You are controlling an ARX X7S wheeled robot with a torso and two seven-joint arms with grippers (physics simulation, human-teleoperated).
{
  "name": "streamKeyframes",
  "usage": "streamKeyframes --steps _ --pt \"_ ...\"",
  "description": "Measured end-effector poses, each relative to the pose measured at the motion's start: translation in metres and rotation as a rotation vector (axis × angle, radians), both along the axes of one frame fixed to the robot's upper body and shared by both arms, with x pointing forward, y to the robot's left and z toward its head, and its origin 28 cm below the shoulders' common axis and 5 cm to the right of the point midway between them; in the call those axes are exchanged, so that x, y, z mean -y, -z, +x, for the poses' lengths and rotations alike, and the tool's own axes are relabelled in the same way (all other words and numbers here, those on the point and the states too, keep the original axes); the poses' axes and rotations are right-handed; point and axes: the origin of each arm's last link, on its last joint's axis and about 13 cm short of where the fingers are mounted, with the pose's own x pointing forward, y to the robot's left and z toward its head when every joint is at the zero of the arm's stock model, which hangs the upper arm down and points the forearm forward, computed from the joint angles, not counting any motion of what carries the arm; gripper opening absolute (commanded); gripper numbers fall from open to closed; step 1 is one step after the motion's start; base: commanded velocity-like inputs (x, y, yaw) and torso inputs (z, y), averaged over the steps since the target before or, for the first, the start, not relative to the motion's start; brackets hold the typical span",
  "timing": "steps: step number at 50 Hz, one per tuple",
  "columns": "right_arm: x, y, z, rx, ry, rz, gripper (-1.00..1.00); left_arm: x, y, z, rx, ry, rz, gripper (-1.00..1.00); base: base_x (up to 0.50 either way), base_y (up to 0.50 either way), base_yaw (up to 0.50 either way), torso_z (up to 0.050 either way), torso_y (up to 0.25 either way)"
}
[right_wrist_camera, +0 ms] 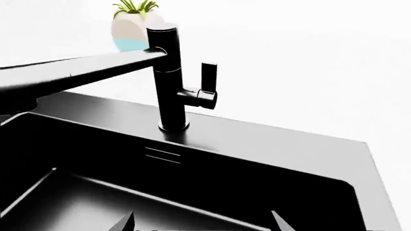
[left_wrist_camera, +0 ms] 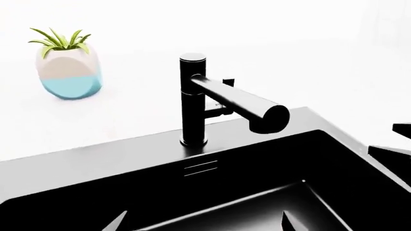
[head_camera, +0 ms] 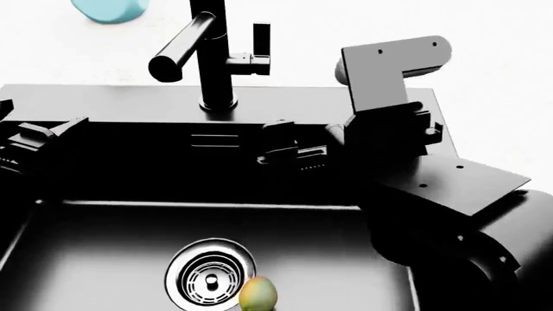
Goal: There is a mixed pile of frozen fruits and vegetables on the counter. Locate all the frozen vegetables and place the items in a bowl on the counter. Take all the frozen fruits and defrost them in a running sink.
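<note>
No text, label, brand, number or sign could be read on any surface in the three views; all visible surfaces were plain, without markings.

counter (left_wrist_camera: 289, 43): white | set in it: sink (head_camera: 103, 103), black tap (head_camera: 212, 58) | on it: small planter (left_wrist_camera: 68, 72)

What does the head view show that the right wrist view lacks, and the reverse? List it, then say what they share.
Only the head view shows the mango lying beside the chrome drain in the sink basin, the right hand and both arms. Only the right wrist view shows the green plant in its whole pot, of which the head view catches only the blue base. Both show the black tap with its side lever, the sink and the white counter.
</note>
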Motion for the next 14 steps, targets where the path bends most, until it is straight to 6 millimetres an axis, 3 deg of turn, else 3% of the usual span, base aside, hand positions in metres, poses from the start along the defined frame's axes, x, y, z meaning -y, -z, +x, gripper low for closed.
streamKeyframes --steps 14 --pt "0.026 -0.050 -0.005 0.148 0.102 0.002 1.00 -0.002 -0.026 0.012 0.054 -0.015 0.002 1.00 0.00 0.00 0.00 0.000 0.000"
